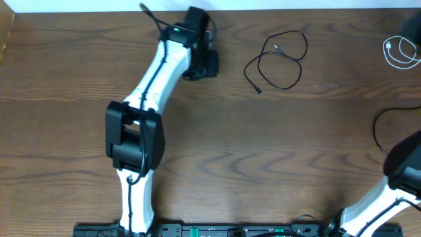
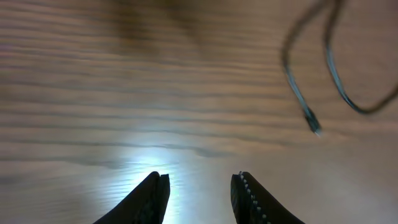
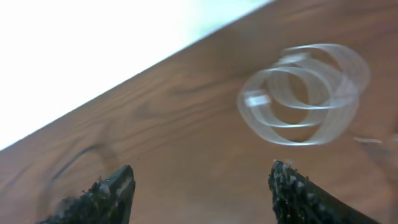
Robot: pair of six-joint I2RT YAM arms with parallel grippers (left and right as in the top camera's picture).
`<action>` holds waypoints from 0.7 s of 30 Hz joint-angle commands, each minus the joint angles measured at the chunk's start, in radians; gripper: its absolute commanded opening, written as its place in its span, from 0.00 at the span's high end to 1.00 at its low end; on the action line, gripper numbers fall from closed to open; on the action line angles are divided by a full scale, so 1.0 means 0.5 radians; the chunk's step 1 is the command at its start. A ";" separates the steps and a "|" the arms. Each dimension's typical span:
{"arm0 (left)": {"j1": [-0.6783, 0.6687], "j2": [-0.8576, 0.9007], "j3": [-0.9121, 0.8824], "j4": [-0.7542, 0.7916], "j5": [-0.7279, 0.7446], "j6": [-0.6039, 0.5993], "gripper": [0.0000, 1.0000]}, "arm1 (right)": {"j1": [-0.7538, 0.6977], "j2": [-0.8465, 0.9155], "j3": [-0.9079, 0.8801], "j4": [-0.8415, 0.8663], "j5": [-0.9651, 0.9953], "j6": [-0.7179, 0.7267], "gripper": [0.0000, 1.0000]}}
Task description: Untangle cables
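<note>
The black cable (image 1: 279,59) lies in a loose loop at the back middle of the table. In the left wrist view this black cable (image 2: 311,74) is at the upper right, its plug end (image 2: 314,124) on the wood. My left gripper (image 2: 199,183) is open and empty, its fingertips short of the plug and to its left. From overhead the left gripper (image 1: 205,64) is left of the loop. The white cable (image 1: 401,52) is coiled at the far right. My right gripper (image 3: 202,174) is open wide and empty, with the blurred white cable (image 3: 305,93) ahead and to the right.
The left arm (image 1: 141,125) stretches diagonally across the left half of the table. The right arm's dark body (image 1: 404,168) sits at the lower right, with a thicker black wire (image 1: 380,131) curving beside it. The table's back edge (image 3: 155,62) runs close behind the white coil.
</note>
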 commanded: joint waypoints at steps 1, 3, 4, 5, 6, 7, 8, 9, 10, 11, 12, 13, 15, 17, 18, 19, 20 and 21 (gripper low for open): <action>0.093 0.025 -0.011 -0.062 -0.003 -0.053 0.62 | 0.251 0.148 -0.002 -0.012 -0.151 -0.029 0.38; 0.116 0.025 -0.011 -0.107 0.003 -0.053 0.62 | 0.416 0.243 -0.002 0.020 -0.143 -0.151 0.36; 0.123 0.025 -0.011 -0.124 0.002 -0.052 0.62 | 0.497 0.289 -0.002 0.039 -0.105 -0.224 0.34; 0.127 0.025 -0.011 -0.146 0.002 -0.051 0.62 | 0.564 0.327 0.001 0.052 -0.057 -0.282 0.32; 0.130 0.025 -0.011 -0.159 0.002 -0.041 0.62 | 0.632 0.362 0.008 0.056 0.000 -0.342 0.30; 0.130 0.025 -0.011 -0.166 0.002 -0.023 0.62 | 0.706 0.403 0.022 0.053 0.082 -0.423 0.28; 0.130 0.025 -0.011 -0.170 0.002 -0.006 0.62 | 0.774 0.439 0.036 0.048 0.161 -0.509 0.26; 0.130 0.025 -0.011 -0.173 0.000 -0.006 0.62 | 0.827 0.467 0.043 0.048 0.208 -0.594 0.26; 0.130 0.025 -0.011 -0.174 0.002 -0.007 0.62 | 0.883 0.497 0.051 0.049 0.249 -0.690 0.25; 0.130 0.025 -0.011 -0.173 0.002 -0.007 0.62 | 0.927 0.524 0.052 0.054 0.262 -0.787 0.26; 0.130 0.025 -0.011 -0.173 0.001 -0.007 0.62 | 0.952 0.544 0.052 0.060 0.262 -0.848 0.26; 0.130 0.025 -0.011 -0.174 0.001 -0.007 0.62 | 0.974 0.564 0.052 0.062 0.261 -0.907 0.27; 0.130 0.025 -0.011 -0.181 0.001 -0.007 0.62 | 0.996 0.610 0.052 0.076 0.252 -0.990 0.27; 0.130 0.025 -0.011 -0.188 0.001 -0.007 0.62 | 1.002 0.657 0.052 0.085 0.220 -1.088 0.28; 0.130 0.025 -0.011 -0.188 0.001 -0.007 0.62 | 1.002 0.678 0.052 0.088 0.214 -1.123 0.29; 0.130 0.025 -0.011 -0.189 0.000 -0.007 0.62 | 1.000 0.700 0.052 0.089 0.215 -1.160 0.29; 0.130 0.025 -0.011 -0.189 -0.007 -0.007 0.62 | 0.992 0.729 0.052 0.090 0.217 -1.215 0.31; 0.130 0.025 -0.011 -0.189 -0.007 -0.007 0.62 | 0.984 0.749 0.052 0.098 0.230 -1.234 0.32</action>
